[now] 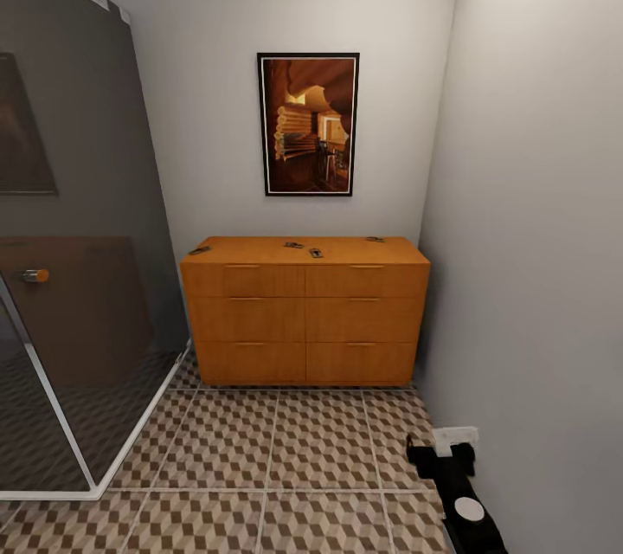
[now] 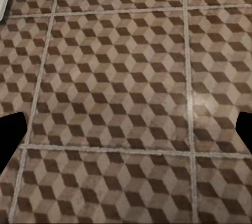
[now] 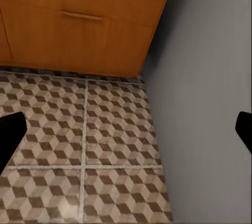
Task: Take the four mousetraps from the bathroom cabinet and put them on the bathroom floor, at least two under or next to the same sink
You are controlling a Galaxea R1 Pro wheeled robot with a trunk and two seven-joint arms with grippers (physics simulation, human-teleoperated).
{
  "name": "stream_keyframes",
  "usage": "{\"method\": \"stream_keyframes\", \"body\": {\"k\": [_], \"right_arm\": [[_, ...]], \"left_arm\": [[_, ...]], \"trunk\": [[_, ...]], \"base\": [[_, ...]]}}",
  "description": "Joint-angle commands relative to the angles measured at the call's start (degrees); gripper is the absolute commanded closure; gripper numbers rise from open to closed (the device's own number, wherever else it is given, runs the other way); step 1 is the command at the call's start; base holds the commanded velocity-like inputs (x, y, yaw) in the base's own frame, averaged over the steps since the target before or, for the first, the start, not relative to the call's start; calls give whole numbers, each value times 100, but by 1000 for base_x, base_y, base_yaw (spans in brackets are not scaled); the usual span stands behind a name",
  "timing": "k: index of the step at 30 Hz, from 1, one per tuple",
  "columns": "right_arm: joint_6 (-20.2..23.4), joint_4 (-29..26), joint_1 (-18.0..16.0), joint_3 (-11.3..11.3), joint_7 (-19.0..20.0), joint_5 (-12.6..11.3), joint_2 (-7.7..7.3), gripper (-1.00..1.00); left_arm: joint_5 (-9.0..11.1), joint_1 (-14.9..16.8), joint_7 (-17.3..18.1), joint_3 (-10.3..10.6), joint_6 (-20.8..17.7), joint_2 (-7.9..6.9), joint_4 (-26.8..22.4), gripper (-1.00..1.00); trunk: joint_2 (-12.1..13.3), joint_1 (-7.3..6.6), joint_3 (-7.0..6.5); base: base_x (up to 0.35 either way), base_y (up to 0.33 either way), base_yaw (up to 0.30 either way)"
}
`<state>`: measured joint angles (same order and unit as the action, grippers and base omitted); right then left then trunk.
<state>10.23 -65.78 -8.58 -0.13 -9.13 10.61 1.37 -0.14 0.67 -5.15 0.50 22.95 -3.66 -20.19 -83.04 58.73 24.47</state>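
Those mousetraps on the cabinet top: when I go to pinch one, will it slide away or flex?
The mousetraps look like thin flat boards, so probably stiff and light. Lying flat on the smooth cabinet top, one may well skid if nudged sideways. They cannot roll, but such low edges probably give the fingers little to pinch.

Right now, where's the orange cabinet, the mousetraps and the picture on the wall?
cabinet (image 1: pixel 305 316), head view, middle of its drawer front.
mousetraps (image 1: pixel 293 244), head view, one of four small boards on the cabinet's top.
picture (image 1: pixel 308 124), head view, middle of the framed print.

orange-brown cabinet (image 1: pixel 305 320), four mousetraps (image 1: pixel 293 245) on its flat top
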Motion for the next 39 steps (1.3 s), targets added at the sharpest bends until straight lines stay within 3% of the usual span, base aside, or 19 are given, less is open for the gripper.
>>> {"method": "stream_keyframes", "body": {"k": [1, 4, 7, 13, 16, 21, 24, 30, 33, 39], "right_arm": [[186, -148, -51, 0, -22, 57, 3, -100], [715, -540, -326, 8, -51, 56, 8, -100], [1427, -730, -855, 13, -50, 41, 17, -100], [2249, -757, -1648, 19, -33, 22, 25, -100], [2568, -659, -2228, 21, -27, 9, 59, -100], [2889, -267, -3035, 22, 9, 4, 154, -100], [3023, 362, -3831, 22, 167, 3, 249, -100], [3087, 1445, -4983, 22, 600, 4, 335, -100], [3091, 1601, -5203, 22, 671, 6, 368, -100], [3087, 1698, -5331, 21, 723, 3, 386, -100]], "left_arm": [[-3, 4, -18, 8, 21, -3, 29, -100], [-3, 4, -17, 10, 29, -8, 123, -100], [-3, 4, -14, 10, 38, -11, 188, -100], [-3, 4, -13, 9, 42, -12, 234, -100], [-3, 4, -13, 6, 43, -10, 240, -100], [-3, 4, -13, 9, 43, -9, 242, -100], [-1, 4, -13, 11, 43, -11, 243, -100], [13, 4, -13, 11, 40, -7, 245, -100], [19, 4, -13, 8, 37, -5, 244, -100], [22, 4, -13, 9, 25, -5, 271, -100]], "trunk": [[-4, 0, 7], [-4, 0, 7], [-4, 0, 7], [-4, 0, 7], [-4, 0, 7], [-4, 0, 7], [-4, 0, 7], [-4, 0, 7], [-4, 0, 7], [-4, 0, 7]], "base": [[0, 0, 0], [0, 0, 0], [0, 0, 0], [0, 0, 0], [0, 0, 0], [0, 0, 0], [0, 0, 0], [7, 0, 0], [111, 0, 0], [255, 2, 0]]}}
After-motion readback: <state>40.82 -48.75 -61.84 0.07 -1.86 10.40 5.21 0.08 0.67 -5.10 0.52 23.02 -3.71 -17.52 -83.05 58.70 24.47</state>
